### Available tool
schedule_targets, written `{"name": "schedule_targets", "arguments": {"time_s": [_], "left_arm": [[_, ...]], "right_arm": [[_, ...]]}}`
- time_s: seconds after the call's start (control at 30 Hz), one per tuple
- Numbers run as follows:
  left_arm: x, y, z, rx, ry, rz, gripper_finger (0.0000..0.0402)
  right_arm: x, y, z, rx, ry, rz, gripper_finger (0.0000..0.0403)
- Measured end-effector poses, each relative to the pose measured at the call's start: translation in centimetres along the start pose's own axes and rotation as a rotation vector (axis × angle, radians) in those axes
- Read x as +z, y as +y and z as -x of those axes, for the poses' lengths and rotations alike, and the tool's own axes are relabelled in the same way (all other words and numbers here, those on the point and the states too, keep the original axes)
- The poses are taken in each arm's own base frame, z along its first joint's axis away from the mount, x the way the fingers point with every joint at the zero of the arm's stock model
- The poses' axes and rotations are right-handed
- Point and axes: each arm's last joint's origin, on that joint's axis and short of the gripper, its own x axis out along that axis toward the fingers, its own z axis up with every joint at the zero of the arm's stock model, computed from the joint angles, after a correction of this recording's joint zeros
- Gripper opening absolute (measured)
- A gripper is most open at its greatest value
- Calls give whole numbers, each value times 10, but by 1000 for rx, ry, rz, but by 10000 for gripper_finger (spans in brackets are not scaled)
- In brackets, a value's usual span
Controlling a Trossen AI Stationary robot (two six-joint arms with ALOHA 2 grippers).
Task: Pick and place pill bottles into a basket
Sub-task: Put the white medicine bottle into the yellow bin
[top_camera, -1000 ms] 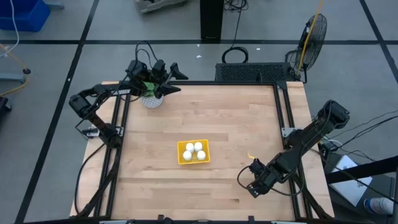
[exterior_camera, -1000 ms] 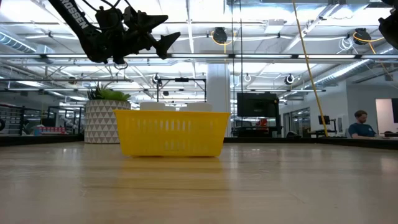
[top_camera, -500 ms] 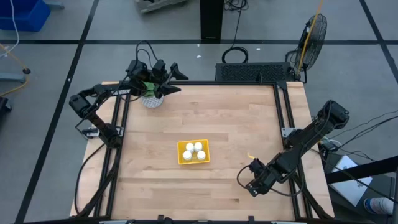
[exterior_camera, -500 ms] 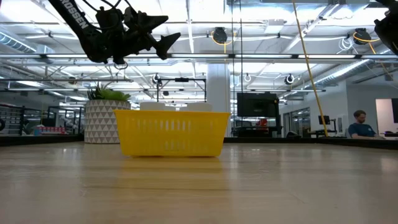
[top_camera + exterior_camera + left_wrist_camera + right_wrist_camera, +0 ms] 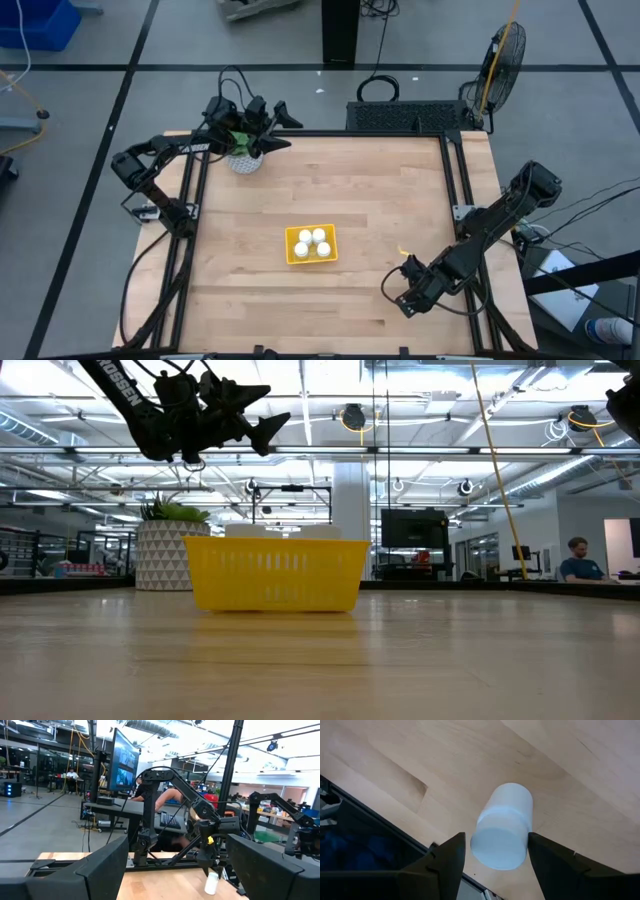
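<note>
Right pincer [image 5: 495,857] astride pill bottle [image 5: 503,826]; basket [image 5: 311,244] four-filled

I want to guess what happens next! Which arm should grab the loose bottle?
The right. Its gripper is open with the loose pill bottle between its fingers. The left gripper is open far away, above the plant pot.

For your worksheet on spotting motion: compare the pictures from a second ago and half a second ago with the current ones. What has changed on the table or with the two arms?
Nothing has visibly changed. The left gripper hangs open above the plant pot, the right gripper sits open around the last bottle near the table's right edge, and four bottles stand in the basket.
</note>
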Motion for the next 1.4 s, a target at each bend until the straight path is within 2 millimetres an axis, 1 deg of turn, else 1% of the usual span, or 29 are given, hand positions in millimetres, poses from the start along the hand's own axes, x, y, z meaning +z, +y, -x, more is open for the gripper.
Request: {"name": "schedule_targets", "arguments": {"time_s": [0.63,0.87,1.0,1.1,1.2,1.33,1.4], "left_arm": [[0,0,0,0,0,2,340],[0,0,0,0,0,2,340],[0,0,0,0,0,2,340],[0,0,0,0,0,2,340],[0,0,0,1,0,2,340],[0,0,0,1,-1,2,340],[0,0,0,1,-1,2,340]], "right_arm": [[0,0,0,2,2,3,208],[3,-5,-11,40,14,8,208],[3,-7,-12,30,11,7,207],[3,-9,-13,7,12,0,189],[3,-9,-12,8,35,10,150],[2,-6,-12,32,33,72,148],[3,-5,-12,52,0,119,148]]}}
